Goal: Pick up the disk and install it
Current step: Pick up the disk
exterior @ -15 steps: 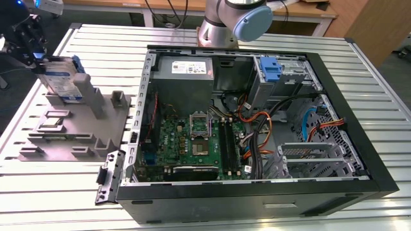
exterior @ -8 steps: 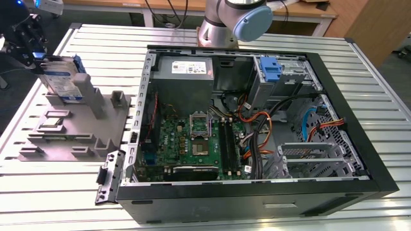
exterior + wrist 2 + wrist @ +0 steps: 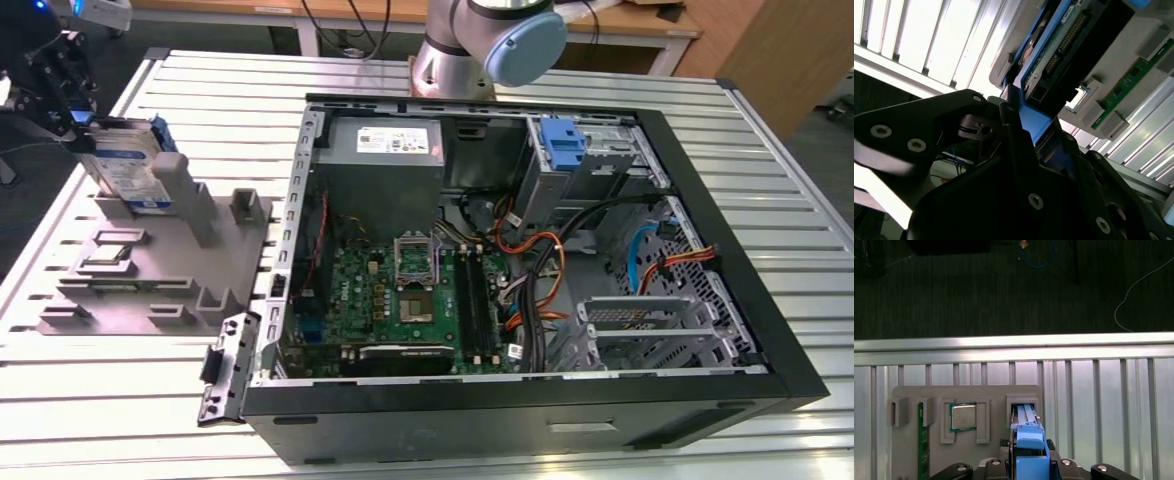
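The disk, silver-grey with a white-and-blue label and blue side rails, stands on edge in a slot of the grey holder at the exterior view's left. My gripper reaches it from the upper left and is shut on its upper end. In the first wrist view the disk's blue rail sits between my black fingers, above the holder's slot. The second wrist view shows the disk's connector edge with its blue rail clamped in the gripper.
An open computer case fills the middle and right of the slatted table, with the motherboard, a grey power supply and a drive bay with a blue latch. The holder also carries a processor and a memory stick. Dark floor lies beyond the table's edge.
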`<state>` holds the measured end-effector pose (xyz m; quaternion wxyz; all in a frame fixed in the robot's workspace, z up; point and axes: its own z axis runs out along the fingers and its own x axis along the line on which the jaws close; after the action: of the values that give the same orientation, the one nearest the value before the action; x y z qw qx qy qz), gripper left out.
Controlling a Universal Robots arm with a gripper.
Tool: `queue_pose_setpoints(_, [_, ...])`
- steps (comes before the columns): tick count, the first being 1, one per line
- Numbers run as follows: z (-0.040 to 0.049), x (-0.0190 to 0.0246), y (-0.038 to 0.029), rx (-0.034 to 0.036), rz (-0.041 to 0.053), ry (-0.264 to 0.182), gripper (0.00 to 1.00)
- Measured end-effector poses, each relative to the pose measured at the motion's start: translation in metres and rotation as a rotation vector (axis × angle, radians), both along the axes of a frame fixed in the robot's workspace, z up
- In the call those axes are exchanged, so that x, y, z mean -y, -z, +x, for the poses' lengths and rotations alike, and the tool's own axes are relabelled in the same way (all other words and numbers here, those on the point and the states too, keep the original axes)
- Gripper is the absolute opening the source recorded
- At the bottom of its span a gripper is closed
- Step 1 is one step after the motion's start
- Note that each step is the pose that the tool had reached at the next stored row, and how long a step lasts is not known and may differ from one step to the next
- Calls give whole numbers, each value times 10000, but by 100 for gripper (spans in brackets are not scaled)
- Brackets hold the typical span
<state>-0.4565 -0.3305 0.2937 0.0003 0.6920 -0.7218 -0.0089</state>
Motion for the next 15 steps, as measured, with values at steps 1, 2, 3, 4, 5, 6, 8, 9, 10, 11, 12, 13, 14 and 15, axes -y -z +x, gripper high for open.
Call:
queue_pose_setpoints(1, [0,0,0,0,-1,0,36])
queue_pose_setpoints(2, [0,0,0,0,-1,0,36])
queue_pose_setpoints(3, [0,0,0,0,-1,0,36])
queue_pose_setpoints(4, [0,0,0,1,-1,0,36])
queue_pose_setpoints(5, [0,0,-1,3,-1,0,36])
queue_pose_setpoints(6, [0,0,-4,2,-1,0,36])
queue_pose_setpoints(8, [0,0,-10,0,-2,0,36])
queue_pose_setpoints(9, [0,0,-15,-1,-2,0,36])
queue_pose_setpoints(10, [0,0,-20,-1,-2,0,36])
queue_pose_setpoints(11, [0,0,-26,-1,-2,0,36])
queue_pose_setpoints(12, [0,0,-32,0,-1,0,36])
queue_pose_setpoints(13, [0,0,-40,-1,-2,0,36])
queue_pose_setpoints(14, [0,0,-47,-1,-2,0,36])
queue_pose_setpoints(15, [0,0,-55,0,-2,0,36])
